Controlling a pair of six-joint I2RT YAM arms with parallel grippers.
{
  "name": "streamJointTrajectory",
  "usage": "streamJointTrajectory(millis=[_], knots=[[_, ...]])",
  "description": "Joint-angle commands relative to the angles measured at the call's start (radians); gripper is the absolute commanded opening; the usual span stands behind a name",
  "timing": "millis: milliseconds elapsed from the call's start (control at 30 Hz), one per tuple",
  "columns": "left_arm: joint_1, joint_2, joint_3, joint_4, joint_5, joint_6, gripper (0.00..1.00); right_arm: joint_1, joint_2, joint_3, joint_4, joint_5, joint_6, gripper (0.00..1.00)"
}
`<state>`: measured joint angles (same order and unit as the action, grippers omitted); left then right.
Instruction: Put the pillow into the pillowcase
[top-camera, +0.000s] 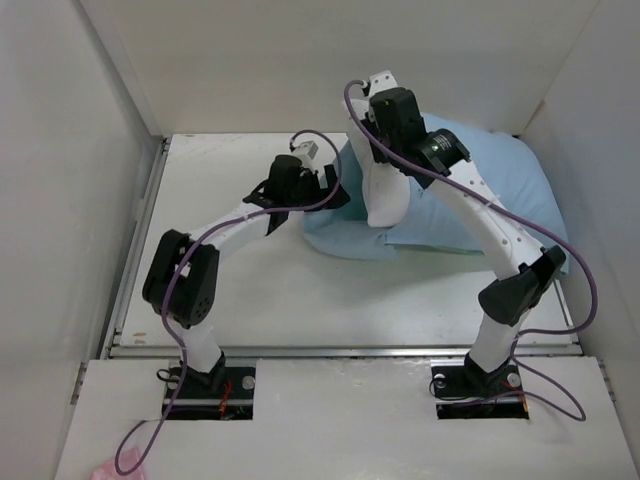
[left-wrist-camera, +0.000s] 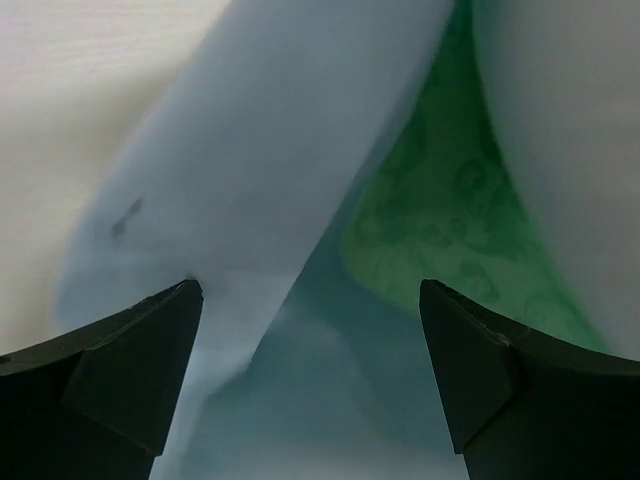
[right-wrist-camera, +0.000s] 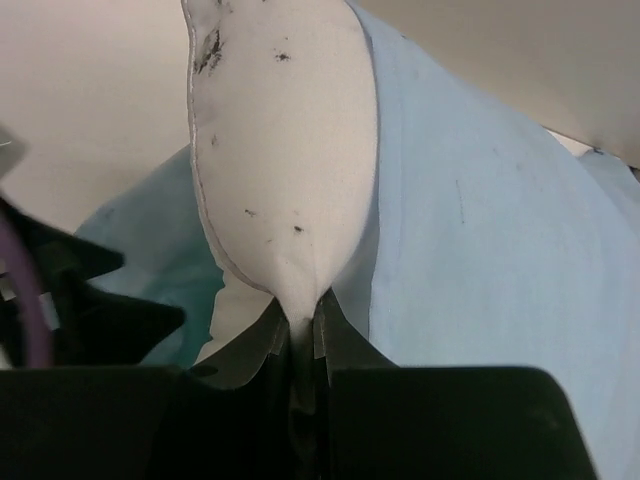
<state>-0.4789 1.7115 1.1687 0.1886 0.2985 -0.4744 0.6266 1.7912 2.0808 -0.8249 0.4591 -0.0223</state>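
At the left, on the left gripper (left-wrist-camera: 310, 290), jaws spread wide and gripping nothing; low over the table (top-camera: 250, 300), right at the left end of the pillowcase (top-camera: 505, 185), with limp blue cloth filling the gap ahead, touching or not, cannot tell; likely poised there to catch the open hem and steady the mouth against a push; in the middle, the pillow (right-wrist-camera: 285, 150), one white end standing up out of the blue cloth, the rest apparently inside, judging by how plump the sack lies; raised, probably, to keep that loose end clear so cloth can be drawn over it; on the right gripper (right-wrist-camera: 298, 320), jaws narrowed onto a gathered fold partway along the pillow's white end; at the right, bulk of the pillowcase resting on the table toward the far corner; seems well along, last end not yet covered.
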Motion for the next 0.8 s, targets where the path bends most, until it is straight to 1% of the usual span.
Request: streamJointTrajectory(millis=[0,33,133,167,233,300,400,467,500,533,567,600,700,733,767], knots=[[-0.018,0.063,0.126,0.086,0.064,-0.020,0.88,0.012,0.004,0.051,0.102,-0.125,0.024,0.00],[-0.033,0.072,0.140,0.077,0.064,-0.020,0.84,0.012,0.004,0.051,0.102,-0.125,0.024,0.00],[-0.081,0.082,0.163,0.065,-0.056,-0.033,0.83,0.002,0.016,0.076,0.082,-0.157,0.033,0.00],[-0.093,0.082,0.163,0.055,-0.111,-0.033,0.81,0.002,0.016,0.076,0.082,-0.168,0.042,0.00],[-0.115,0.094,0.163,0.055,-0.146,-0.033,0.81,-0.017,0.016,0.076,0.082,-0.212,0.065,0.00],[-0.124,0.144,0.186,0.025,-0.203,-0.055,0.76,-0.027,-0.006,0.076,0.101,-0.255,0.091,0.00],[-0.124,0.233,0.223,-0.038,-0.246,-0.107,0.76,-0.038,-0.029,0.076,0.122,-0.336,0.101,0.00],[-0.133,0.269,0.235,-0.051,-0.308,-0.151,0.78,-0.047,-0.038,0.085,0.122,-0.381,0.111,0.00],[-0.133,0.298,0.244,-0.060,-0.321,-0.167,0.78,-0.047,-0.047,0.096,0.122,-0.398,0.122,0.00],[-0.133,0.312,0.256,-0.060,-0.335,-0.177,0.81,-0.047,-0.047,0.096,0.131,-0.417,0.122,0.00],[-0.133,0.324,0.270,-0.070,-0.335,-0.178,0.82,-0.056,-0.056,0.108,0.132,-0.472,0.131,0.00],[-0.133,0.333,0.282,-0.071,-0.335,-0.188,0.83,-0.056,-0.056,0.119,0.132,-0.496,0.131,0.00],[-0.145,0.343,0.282,0.014,-0.349,-0.188,0.86,-0.065,-0.078,0.128,0.132,-0.584,0.153,0.00],[-0.154,0.376,0.317,0.023,-0.349,-0.178,0.88,-0.074,-0.091,0.128,0.122,-0.606,0.153,0.00],[-0.155,0.390,0.333,0.023,-0.361,-0.178,0.88,-0.074,-0.108,0.128,0.122,-0.626,0.162,0.00]])
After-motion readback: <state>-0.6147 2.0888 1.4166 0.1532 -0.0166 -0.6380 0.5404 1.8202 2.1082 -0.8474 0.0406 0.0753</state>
